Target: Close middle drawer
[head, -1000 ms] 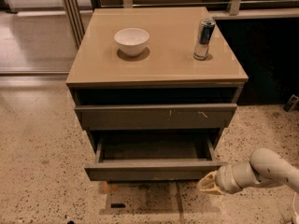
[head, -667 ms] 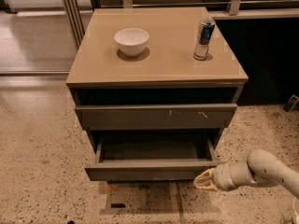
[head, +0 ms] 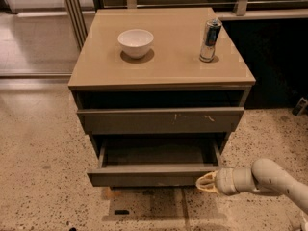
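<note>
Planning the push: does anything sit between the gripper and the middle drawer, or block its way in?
Nothing visible. The gripper sits low at the right end of the middle drawer front; its box shows nothing inside.

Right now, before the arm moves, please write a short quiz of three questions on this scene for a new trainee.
1. Fill in: on the cabinet top stand a white bowl and a ____.
2. True or false: the middle drawer is fully shut.
3. Where is the gripper? A) above the bowl. B) low, by the right end of the middle drawer's front. C) inside the middle drawer.

Key: 1. can. 2. False; it stands pulled out. 3. B.
</note>
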`<state>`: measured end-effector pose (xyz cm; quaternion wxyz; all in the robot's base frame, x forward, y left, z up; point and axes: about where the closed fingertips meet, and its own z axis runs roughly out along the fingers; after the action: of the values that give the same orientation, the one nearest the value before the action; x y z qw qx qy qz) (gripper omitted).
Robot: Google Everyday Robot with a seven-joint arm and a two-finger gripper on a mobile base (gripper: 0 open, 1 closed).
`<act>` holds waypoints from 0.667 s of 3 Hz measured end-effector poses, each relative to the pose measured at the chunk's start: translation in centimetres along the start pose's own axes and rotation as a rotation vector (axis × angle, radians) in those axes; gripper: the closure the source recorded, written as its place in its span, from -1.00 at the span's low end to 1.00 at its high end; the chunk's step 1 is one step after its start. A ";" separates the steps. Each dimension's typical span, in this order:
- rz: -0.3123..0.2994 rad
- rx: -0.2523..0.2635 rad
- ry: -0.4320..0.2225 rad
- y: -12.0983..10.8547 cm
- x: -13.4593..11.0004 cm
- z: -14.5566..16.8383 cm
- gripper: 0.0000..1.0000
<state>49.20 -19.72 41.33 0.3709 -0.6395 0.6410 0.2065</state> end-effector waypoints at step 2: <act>-0.019 0.170 0.076 -1.5 -0.3 0.7 1.00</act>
<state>50.76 -19.14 41.46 0.4012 -0.6189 0.6639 0.1234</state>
